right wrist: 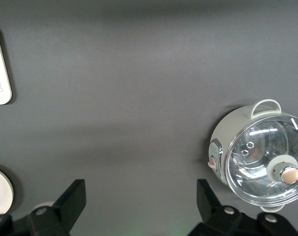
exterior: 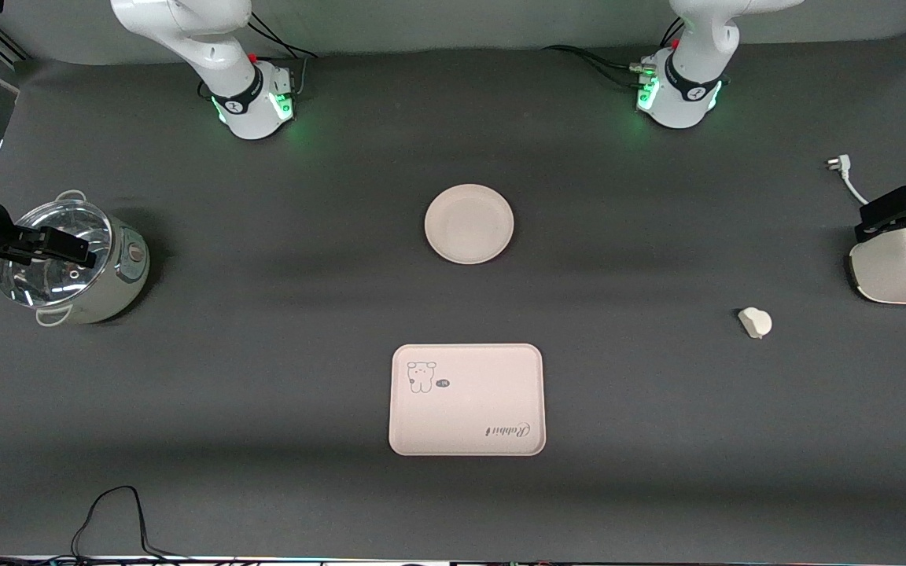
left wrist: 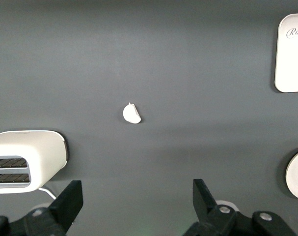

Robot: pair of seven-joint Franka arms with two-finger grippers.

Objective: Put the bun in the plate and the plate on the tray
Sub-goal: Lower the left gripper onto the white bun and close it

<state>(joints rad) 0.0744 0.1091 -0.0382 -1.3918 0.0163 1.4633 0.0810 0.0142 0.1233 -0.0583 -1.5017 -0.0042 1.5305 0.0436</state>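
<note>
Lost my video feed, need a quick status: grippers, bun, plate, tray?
Left gripper open, high over the bun. Right gripper open, over bare mat beside the pot. Plate empty; tray empty, nearer the camera. Nothing blocking.

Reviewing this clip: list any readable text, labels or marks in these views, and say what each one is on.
"Rabbit": script on the tray, upside down in the front view; the left wrist view shows only "Rabb" at the picture's edge.
Small dark tag beside the tray's cartoon animal print: too small to read.
Round marks on the two arm bases: not legible.
Plate, bun, cooker pot and toaster: no readable text.
</note>
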